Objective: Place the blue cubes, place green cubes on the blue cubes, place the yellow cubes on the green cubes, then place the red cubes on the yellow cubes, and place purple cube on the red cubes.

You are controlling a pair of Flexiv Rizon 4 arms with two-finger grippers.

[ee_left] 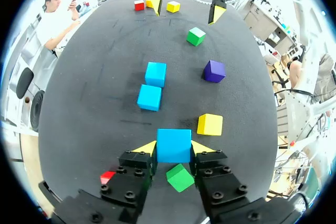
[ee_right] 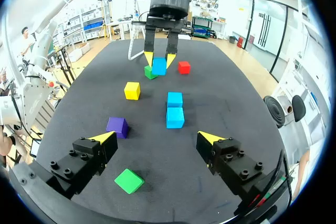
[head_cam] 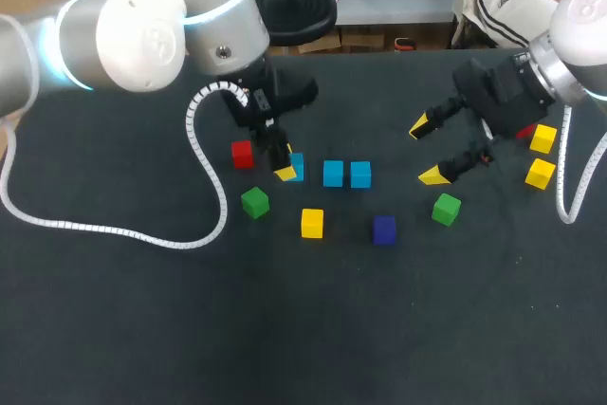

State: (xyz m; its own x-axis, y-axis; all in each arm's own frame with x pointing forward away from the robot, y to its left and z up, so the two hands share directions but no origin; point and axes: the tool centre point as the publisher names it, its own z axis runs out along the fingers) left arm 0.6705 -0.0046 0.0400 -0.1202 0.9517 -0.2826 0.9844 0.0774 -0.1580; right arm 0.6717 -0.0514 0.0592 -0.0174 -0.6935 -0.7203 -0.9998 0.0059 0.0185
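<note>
Blue cube (ee_left: pixel 173 141) gripped in left claw (ee_left: pixel 174 148) — right claw (ee_right: pixel 156 138) spread wide, beside green cube (ee_right: pixel 129 180)

The near half of the desk (head_cam: pixel 303 329) lies open. An open lane runs between the blue pair (head_cam: pixel 333 174) and the right gripper (head_cam: pixel 427 151). A red cube (head_cam: pixel 243 153) and a green cube (head_cam: pixel 254 202) crowd the left gripper (head_cam: pixel 287 166). A white cable (head_cam: pixel 114 230) loops across the desk's left side.

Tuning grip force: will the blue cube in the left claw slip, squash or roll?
Probably rigid: blue cube shows square edges inside the left claw. Flat faces, so unlikely to roll. Smooth-looking sides might slip if gripped loosely.
</note>
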